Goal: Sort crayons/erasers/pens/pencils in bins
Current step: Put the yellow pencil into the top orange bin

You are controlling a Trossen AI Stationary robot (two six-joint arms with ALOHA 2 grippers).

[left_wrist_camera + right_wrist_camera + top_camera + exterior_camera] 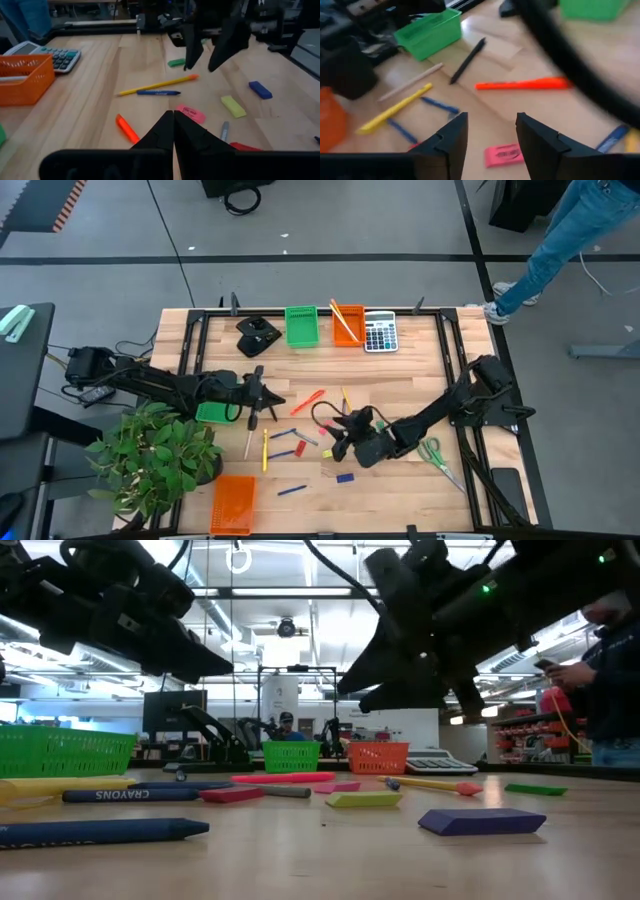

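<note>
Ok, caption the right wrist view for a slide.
Right gripper open above a pink eraser, with crayons, pencils and a green bin beyond.

Both dark arms reach inward over the table: the left tool hangs empty with fingers pressed together, while the right tool hovers low, jaws parted, gripping nothing.

Even, bright light falls on the table from ceiling strips, which glare white in the low view (arms there read as dark silhouettes). Shadows beside the calculator are soft. The right wrist view is motion-blurred, especially a black cable.
</note>
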